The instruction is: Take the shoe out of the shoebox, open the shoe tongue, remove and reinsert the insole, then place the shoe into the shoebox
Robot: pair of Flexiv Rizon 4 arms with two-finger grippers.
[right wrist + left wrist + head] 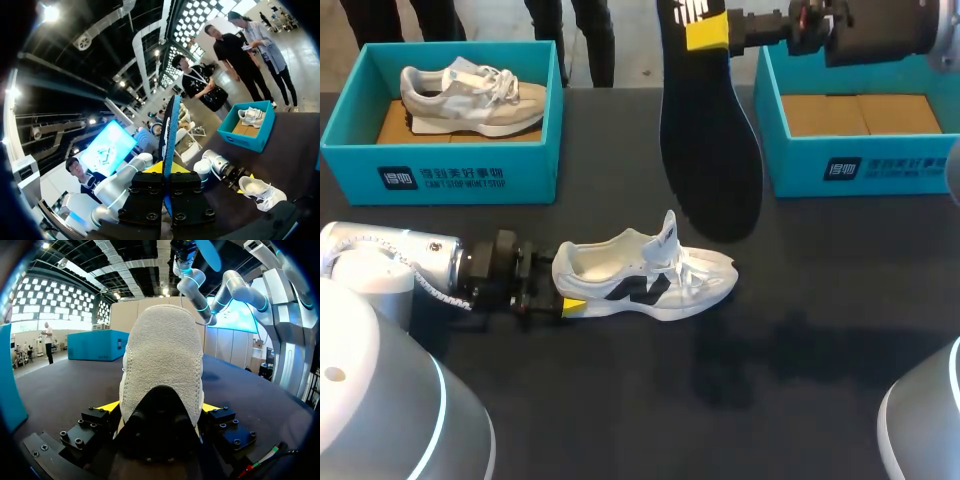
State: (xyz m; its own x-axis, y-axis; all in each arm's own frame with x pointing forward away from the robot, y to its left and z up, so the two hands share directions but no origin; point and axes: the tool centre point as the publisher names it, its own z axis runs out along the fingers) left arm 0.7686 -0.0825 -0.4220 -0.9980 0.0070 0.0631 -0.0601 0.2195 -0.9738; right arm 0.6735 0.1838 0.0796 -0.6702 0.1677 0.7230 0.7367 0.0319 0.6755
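Head view is confusing me, why is the left hand [560, 290] clamping the white sneaker [645, 278] by the heel on the table [800, 350]? /newbie

Guessing it's pinning the shoe so it isn't sliding around. Meanwhile the right hand [708, 32] is pinching the black insole [705, 140] by its heel end, dangling it toe-down up over the sneaker, probably lining up for reinsertion. Tongue is standing up, so the mouth is looking open. I'm betting the shoebox [860, 165] on the right is waiting for the shoe. /oldhand

White shoe [645, 280] upright, tongue raised, black insole [705, 150] hanging vertical above it, open teal shoebox [900, 165] beyond
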